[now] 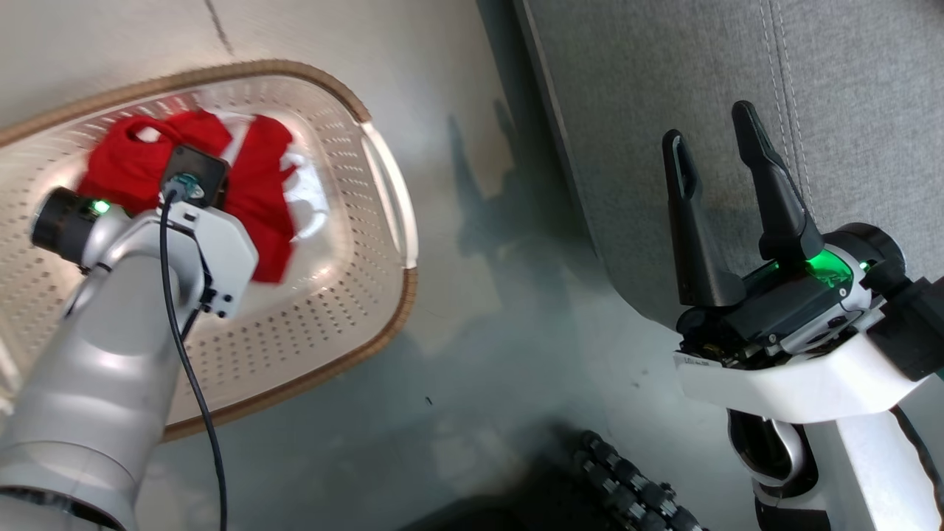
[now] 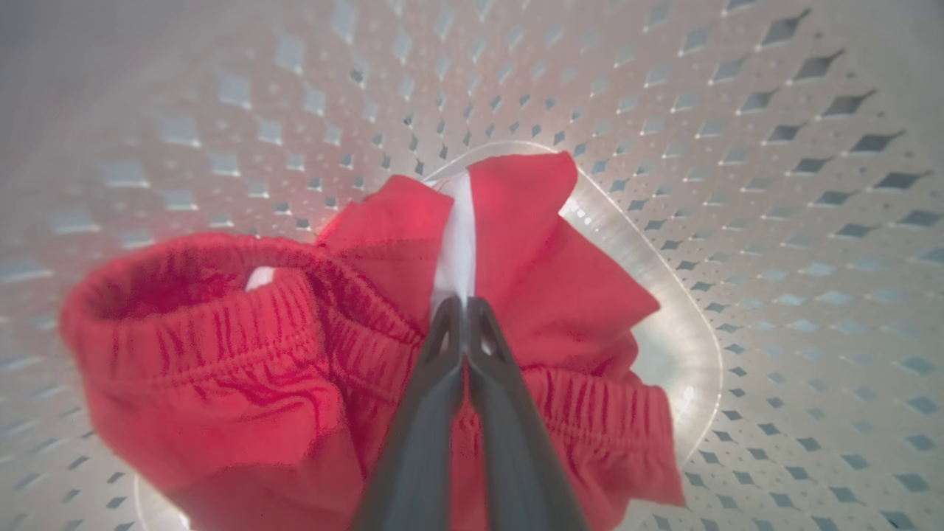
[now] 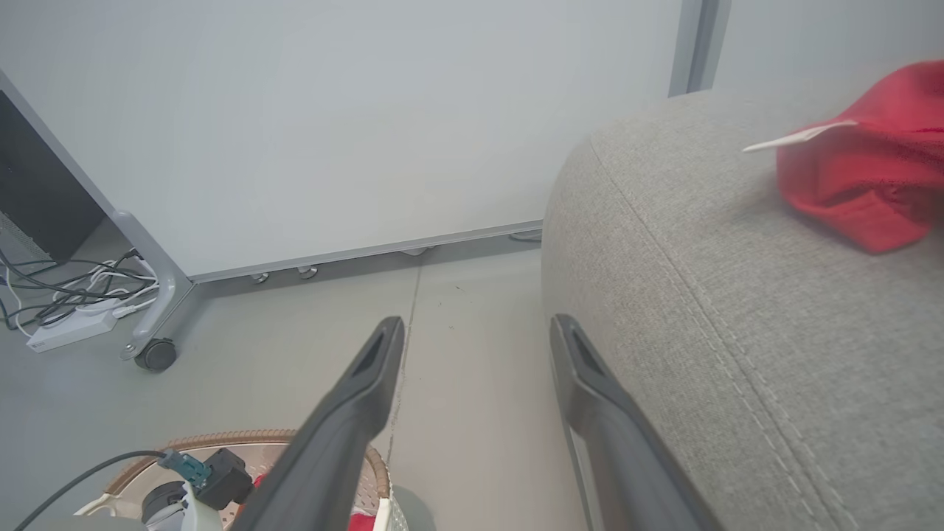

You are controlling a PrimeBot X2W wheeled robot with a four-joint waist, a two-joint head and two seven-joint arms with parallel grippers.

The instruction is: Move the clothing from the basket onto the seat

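Your left gripper [image 2: 464, 302] is closed tight, its tips pinching the white strip of the red clothing [image 2: 221, 383], which lies bunched on the bottom of the basket [image 1: 354, 251], so the step in hand looks like the grab. Next you need a straight lift clear of the basket, then a swing across to the seat [image 1: 848, 74]. Your right gripper [image 1: 712, 122] hangs wide open and empty at the seat's edge, and another red garment [image 3: 877, 177] lies farther back on it.

One basket [image 1: 354, 265], one seat [image 1: 664, 110], two pieces of clothing [image 2: 221, 383], possibly more bunched together
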